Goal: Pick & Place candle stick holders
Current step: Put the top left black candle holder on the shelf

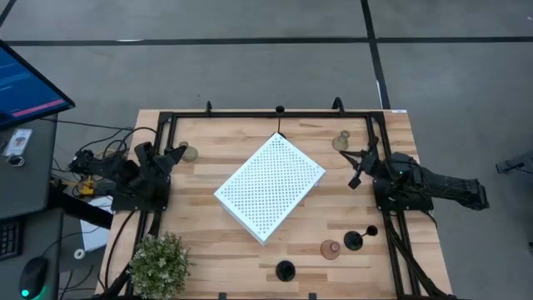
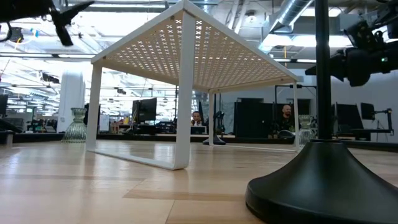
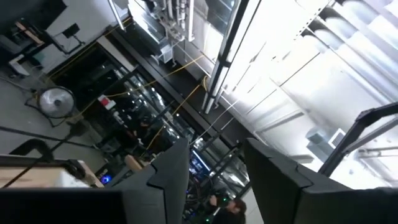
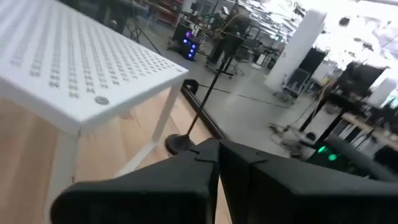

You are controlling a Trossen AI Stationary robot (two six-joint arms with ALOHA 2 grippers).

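A pale bell-shaped holder [image 1: 190, 153] stands at the table's left, just beside my left gripper [image 1: 176, 153]. That gripper is open, empty and tipped upward [image 3: 216, 144]. Another pale holder [image 1: 341, 142] stands at the far right, a little beyond my right gripper [image 1: 358, 169], which is shut and empty [image 4: 217, 146]. A pink holder [image 1: 331, 249] and black holders [image 1: 353, 242] [image 1: 286, 270] stand on their bases near the front edge. One more black holder [image 4: 180, 144] stands behind the white board. The front black holder looms at the right of the low view [image 2: 323, 180].
The white perforated board [image 1: 271, 185] stands on legs at the table's middle, turned askew. A bushy green plant [image 1: 158, 265] sits at the near left corner. A black frame [image 1: 275, 114] runs along the table's edges. People sit in the room beyond [image 2: 286, 115].
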